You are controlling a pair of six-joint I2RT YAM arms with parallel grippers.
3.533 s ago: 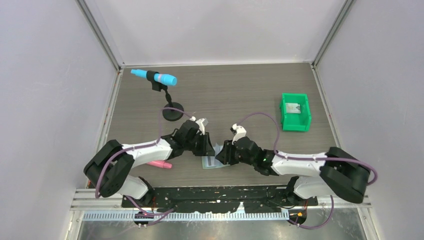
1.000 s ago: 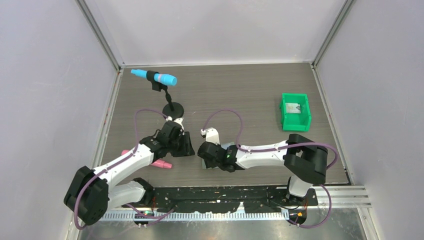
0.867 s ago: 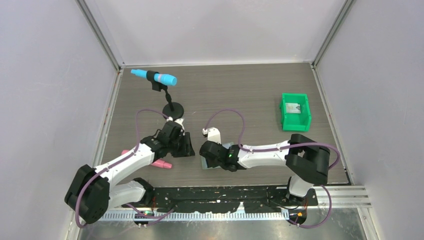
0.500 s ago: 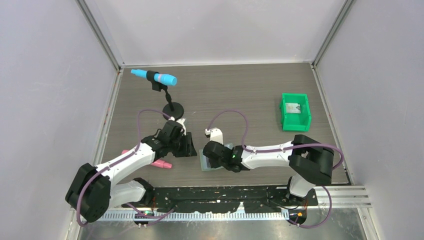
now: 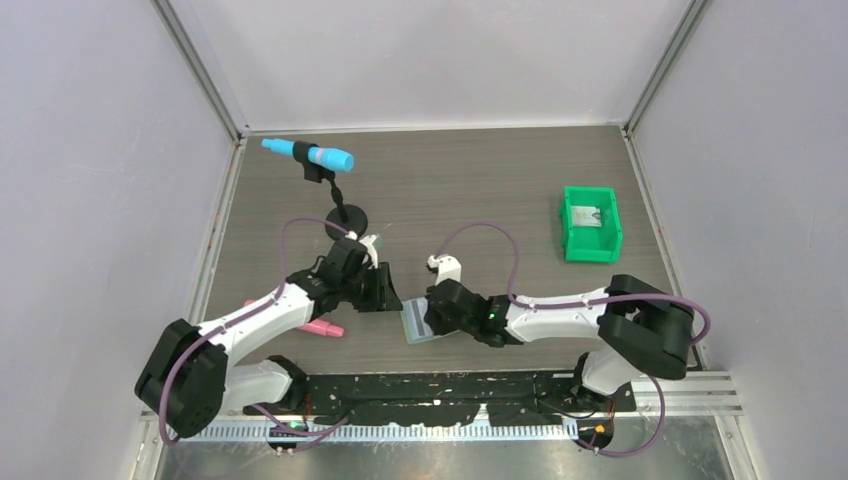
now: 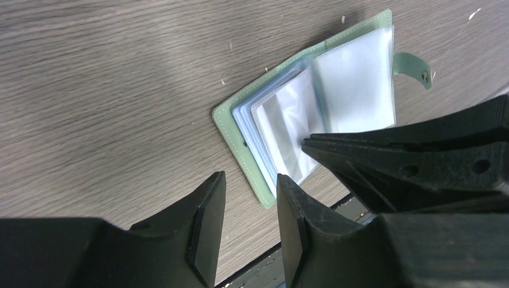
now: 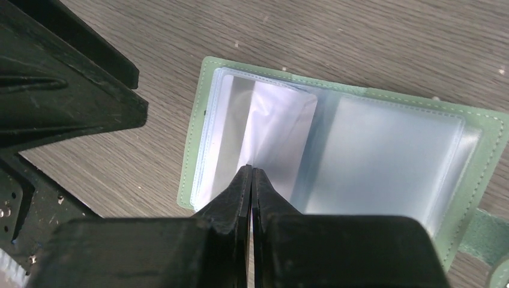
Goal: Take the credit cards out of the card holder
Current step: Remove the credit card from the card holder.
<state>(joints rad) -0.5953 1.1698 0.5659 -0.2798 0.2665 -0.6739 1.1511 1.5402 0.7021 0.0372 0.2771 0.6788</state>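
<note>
The card holder lies open on the counter, near the front edge. The right fingers are squeezed together at a lifted see-through page. The left fingers hang just beside, slightly apart, holding nothing.

green bin, blue microphone, pink marker

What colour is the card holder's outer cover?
The card holder is pale green, clearest in the right wrist view.

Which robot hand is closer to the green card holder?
Right. The right gripper is on the card holder, pinching a clear pocket page; the left gripper hangs open beside its edge.
</note>
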